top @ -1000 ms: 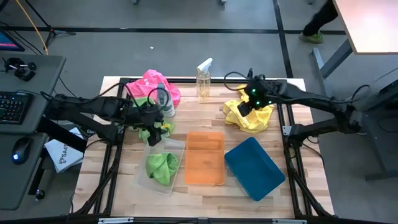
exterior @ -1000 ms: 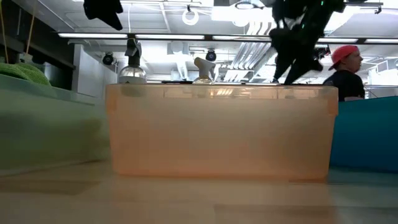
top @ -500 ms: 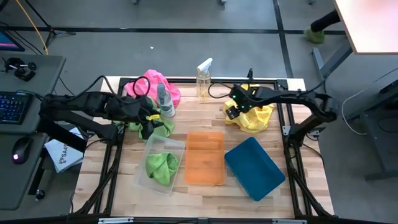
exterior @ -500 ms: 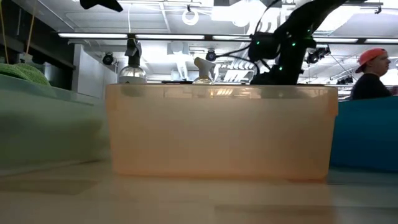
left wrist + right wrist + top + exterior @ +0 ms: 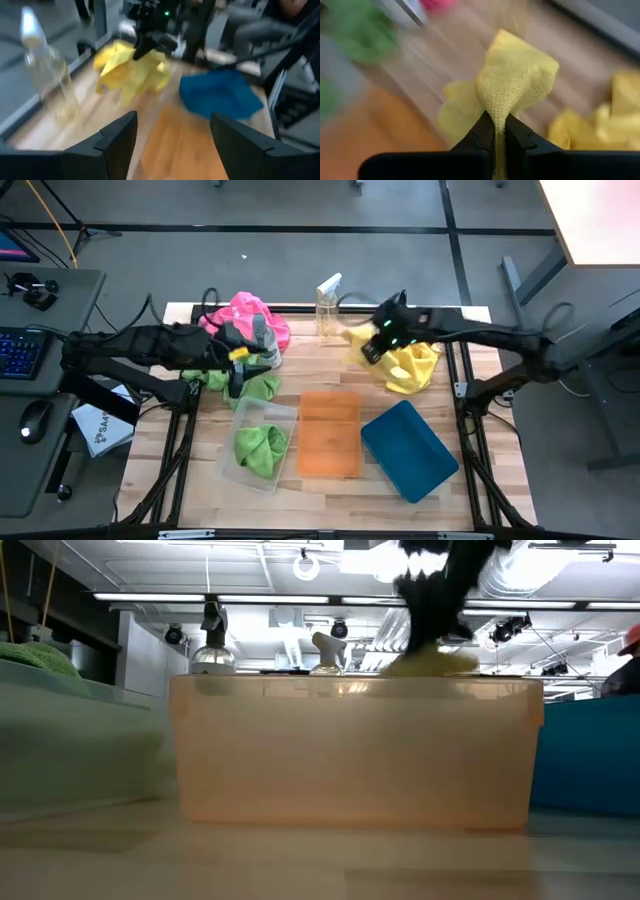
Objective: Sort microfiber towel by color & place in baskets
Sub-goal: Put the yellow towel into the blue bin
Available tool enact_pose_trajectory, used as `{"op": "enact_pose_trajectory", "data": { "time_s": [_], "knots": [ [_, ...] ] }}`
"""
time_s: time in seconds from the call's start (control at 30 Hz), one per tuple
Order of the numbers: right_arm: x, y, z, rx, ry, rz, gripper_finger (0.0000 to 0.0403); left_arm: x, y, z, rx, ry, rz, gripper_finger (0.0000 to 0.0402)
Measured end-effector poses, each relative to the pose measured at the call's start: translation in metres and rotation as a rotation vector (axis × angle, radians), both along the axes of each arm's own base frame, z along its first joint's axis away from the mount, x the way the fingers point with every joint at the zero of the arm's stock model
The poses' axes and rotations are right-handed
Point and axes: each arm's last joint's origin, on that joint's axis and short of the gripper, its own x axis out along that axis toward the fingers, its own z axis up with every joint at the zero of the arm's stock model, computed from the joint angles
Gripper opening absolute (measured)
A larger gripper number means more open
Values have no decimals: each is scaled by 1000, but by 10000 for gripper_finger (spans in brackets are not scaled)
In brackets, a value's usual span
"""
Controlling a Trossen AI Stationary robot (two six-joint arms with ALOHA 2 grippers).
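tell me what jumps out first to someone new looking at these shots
The right gripper is shut on a yellow towel, lifting it off the yellow pile at the table's far right. In front sit the clear basket holding a green towel, the empty orange basket and the teal basket.

We count three baskets: one clear (image 5: 262,442), one orange (image 5: 330,434), one teal (image 5: 409,450). We see two spray bottles (image 5: 327,307), and two claws (image 5: 373,345).
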Motion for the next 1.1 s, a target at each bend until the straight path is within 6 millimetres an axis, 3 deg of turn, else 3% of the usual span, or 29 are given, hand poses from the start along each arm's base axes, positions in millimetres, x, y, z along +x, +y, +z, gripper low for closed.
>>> {"op": "enact_pose_trajectory", "data": {
  "time_s": [0.13,0.23,0.33,0.4,0.53,0.8,0.93,1.1],
  "knots": [
    [-22,19,81,-80,-259,107,8,-1,6,17,74,-155,16,239],
    [-44,36,127,-96,-426,192,4,-1,10,29,122,-254,36,239],
    [-62,57,151,-41,-540,314,3,-1,14,37,158,-325,53,239],
    [-69,75,154,27,-556,373,3,0,16,40,168,-358,63,239],
    [-72,113,133,163,-425,449,2,0,19,44,170,-392,82,239],
    [-82,187,36,445,-8,365,1,0,24,46,174,-418,111,239],
    [-99,198,-7,451,182,186,1,-1,27,46,177,-418,123,239],
    [-96,207,-42,511,174,90,0,-1,30,46,161,-422,122,239]
  ]
}}
